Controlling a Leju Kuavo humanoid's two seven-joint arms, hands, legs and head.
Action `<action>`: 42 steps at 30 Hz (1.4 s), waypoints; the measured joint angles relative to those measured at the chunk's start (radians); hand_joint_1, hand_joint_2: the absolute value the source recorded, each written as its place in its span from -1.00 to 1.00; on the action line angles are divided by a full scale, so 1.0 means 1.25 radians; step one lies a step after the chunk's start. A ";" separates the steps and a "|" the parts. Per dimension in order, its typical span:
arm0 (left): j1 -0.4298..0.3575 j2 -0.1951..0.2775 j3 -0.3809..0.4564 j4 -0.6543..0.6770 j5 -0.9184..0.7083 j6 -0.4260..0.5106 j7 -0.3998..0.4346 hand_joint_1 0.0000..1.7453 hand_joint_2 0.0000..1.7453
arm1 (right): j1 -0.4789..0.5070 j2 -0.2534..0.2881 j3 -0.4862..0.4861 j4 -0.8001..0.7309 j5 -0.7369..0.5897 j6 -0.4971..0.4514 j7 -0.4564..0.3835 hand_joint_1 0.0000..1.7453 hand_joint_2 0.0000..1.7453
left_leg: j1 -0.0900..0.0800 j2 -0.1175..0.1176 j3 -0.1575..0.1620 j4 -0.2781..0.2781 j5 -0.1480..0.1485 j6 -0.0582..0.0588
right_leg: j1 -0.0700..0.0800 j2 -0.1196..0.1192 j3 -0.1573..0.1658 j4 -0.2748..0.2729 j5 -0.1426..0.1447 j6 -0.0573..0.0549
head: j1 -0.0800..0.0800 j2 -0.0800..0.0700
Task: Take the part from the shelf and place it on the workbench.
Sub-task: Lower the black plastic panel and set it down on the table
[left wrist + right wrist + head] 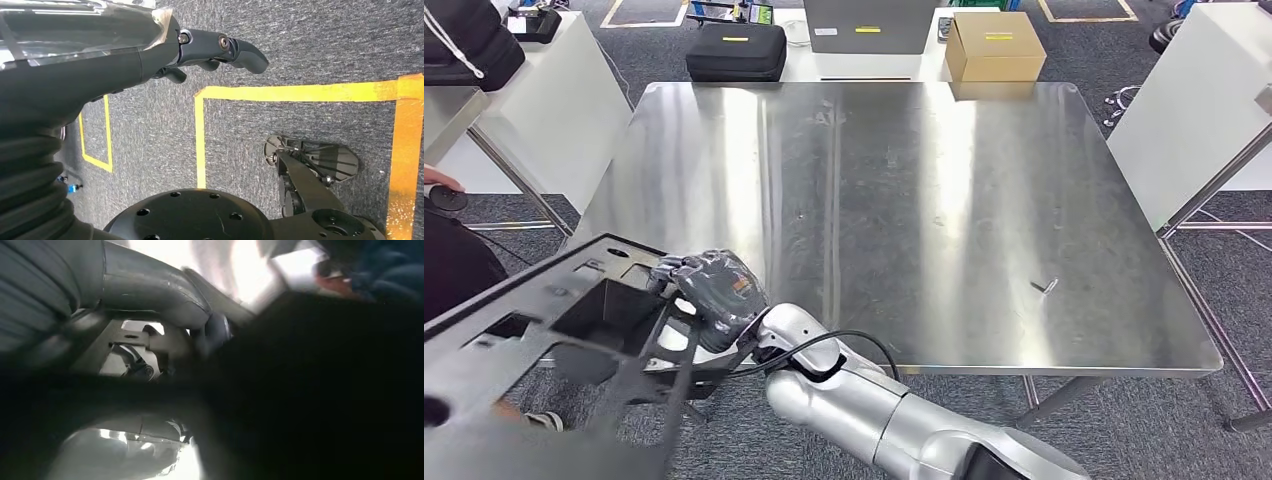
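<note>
A large black part (544, 330), a flat frame with several cutouts, reaches from the lower left of the head view up to the near left corner of the steel workbench (924, 200). My right hand (714, 295) grips the part's far end just over that corner, and the silver arm comes in from the lower right. In the right wrist view the dark part (310, 390) lies close and blurred beside the grey thumb (155, 295). My left hand (220, 47) hangs over the grey floor, fingers loosely extended and holding nothing.
A small metal piece (1045, 287) lies near the bench's front right. Behind the bench sit a black case (736, 50) and a cardboard box (994, 45). White tables flank both sides. A person (449, 260) stands at the left edge.
</note>
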 joint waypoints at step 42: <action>-0.002 -0.012 -0.017 0.000 -0.021 0.020 -0.016 -1.00 1.00 | -0.150 -0.004 0.178 0.144 0.194 0.098 0.274 1.00 1.00 | -0.001 0.000 0.001 0.000 0.000 0.000 | 0.000 0.000 0.001 -0.001 0.000 0.000 | 0.000 0.000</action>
